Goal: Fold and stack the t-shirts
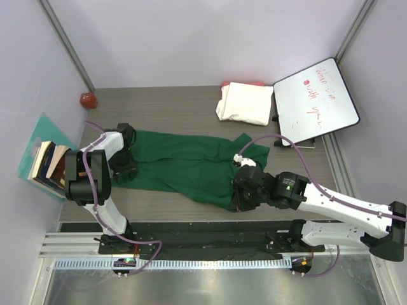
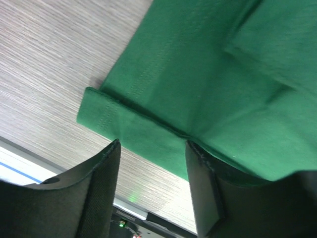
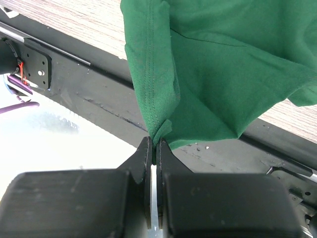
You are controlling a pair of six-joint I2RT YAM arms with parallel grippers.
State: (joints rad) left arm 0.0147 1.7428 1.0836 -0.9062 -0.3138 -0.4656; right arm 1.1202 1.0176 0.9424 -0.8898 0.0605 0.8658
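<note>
A dark green t-shirt (image 1: 184,162) lies spread lengthwise across the middle of the table. My left gripper (image 1: 124,160) is at its left end. In the left wrist view the left gripper (image 2: 152,148) is open, and a folded hem corner of the green t-shirt (image 2: 198,74) lies just past its fingertips. My right gripper (image 1: 241,198) is at the shirt's front right edge. The right wrist view shows the right gripper (image 3: 156,144) shut on a pinched hem of the green t-shirt (image 3: 218,74), which is lifted over the table's front rail. A cream-white folded t-shirt (image 1: 245,103) rests at the back on a red-pink cloth edge (image 1: 242,84).
A white whiteboard (image 1: 316,98) with red writing leans at the back right. A small red object (image 1: 87,99) sits at the back left corner. Several books (image 1: 48,165) on a teal board stand off the table's left edge. The black rail (image 3: 89,94) runs along the front.
</note>
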